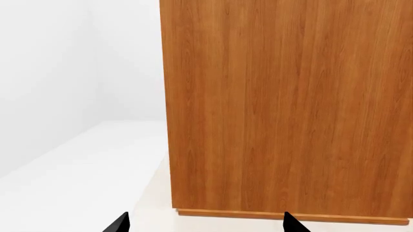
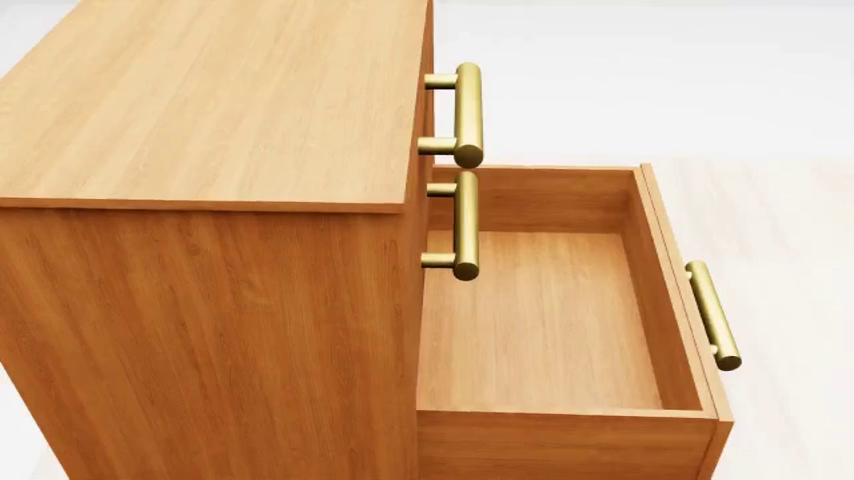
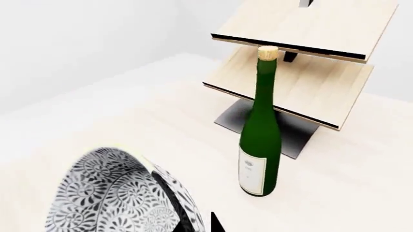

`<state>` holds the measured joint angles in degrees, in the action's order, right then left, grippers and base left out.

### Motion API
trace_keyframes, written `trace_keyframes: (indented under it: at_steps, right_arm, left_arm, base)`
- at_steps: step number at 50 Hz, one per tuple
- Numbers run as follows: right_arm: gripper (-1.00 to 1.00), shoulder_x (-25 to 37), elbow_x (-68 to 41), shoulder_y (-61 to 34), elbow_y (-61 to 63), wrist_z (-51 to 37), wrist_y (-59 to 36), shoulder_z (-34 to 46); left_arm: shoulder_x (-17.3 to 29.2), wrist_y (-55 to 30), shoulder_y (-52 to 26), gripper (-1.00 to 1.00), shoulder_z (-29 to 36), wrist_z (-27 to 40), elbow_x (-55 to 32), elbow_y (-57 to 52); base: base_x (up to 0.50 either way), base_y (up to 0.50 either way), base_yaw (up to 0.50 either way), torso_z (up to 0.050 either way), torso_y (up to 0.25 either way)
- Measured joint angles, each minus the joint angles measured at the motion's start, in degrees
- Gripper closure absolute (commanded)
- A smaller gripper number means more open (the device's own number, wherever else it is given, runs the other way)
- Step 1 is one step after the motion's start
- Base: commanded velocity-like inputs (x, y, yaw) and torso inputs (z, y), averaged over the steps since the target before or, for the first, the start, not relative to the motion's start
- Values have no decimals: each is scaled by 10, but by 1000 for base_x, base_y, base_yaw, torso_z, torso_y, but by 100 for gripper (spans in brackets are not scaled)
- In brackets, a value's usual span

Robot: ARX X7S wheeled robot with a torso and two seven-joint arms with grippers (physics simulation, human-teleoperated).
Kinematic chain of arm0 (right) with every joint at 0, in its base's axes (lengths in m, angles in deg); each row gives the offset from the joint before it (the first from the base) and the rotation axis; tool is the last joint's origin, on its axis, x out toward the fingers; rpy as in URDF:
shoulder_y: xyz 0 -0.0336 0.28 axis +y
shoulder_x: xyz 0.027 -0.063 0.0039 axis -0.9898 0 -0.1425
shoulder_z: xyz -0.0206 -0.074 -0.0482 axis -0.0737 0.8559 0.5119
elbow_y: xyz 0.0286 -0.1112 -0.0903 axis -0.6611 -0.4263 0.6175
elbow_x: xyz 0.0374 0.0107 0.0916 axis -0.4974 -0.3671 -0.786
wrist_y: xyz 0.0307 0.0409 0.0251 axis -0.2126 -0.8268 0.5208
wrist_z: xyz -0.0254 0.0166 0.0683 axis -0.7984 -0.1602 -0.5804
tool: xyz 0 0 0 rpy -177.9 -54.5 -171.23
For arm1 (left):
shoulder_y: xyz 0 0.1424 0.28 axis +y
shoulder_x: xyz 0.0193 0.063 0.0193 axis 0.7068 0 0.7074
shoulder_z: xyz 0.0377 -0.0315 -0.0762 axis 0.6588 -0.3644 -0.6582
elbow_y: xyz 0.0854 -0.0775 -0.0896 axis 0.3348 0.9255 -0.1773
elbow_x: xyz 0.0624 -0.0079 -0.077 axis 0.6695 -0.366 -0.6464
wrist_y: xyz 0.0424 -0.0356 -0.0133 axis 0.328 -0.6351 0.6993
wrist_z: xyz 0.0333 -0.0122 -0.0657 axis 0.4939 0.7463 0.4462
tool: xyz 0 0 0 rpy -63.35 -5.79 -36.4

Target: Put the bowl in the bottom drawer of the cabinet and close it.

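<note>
The bowl, white with a dense blue-grey floral pattern, fills a corner of the right wrist view, tilted on its side. My right gripper is shut on the bowl's rim, one black finger inside the wall and one outside. In the head view the cabinet stands at the left with its bottom drawer pulled fully out, nothing inside it. Neither arm nor the bowl appears in that view. My left gripper is open, its tips wide apart, facing the cabinet's plain side panel just above the floor.
A tall green bottle stands on the pale floor beyond the bowl, in front of a pale wooden rack on a dark base. Two brass handles of the upper drawers stick out over the open drawer; its own handle is on its front.
</note>
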<state>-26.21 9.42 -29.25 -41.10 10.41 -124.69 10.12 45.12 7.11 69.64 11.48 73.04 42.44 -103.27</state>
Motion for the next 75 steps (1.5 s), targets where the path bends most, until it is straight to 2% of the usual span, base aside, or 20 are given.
trace_keyframes:
  at_steps: [14,33,75]
  right_arm:
    - [100,22,6,-99,-49,16,-18,68]
    - [100,13,27,-208,-149,41,2,160]
    - [100,-46,69,-361,-385,91,90,259]
  left_arm:
    - [1,1,0,-100,2,1,-2,0]
    - [4,2,-1,-100,3,3,-5,0]
    - [9,3,-2,-100,8,8,-4,-1]
  base:
    - [0,0,0,0,0]
    - [0,0,0,0,1]
    - [0,0,0,0,0]
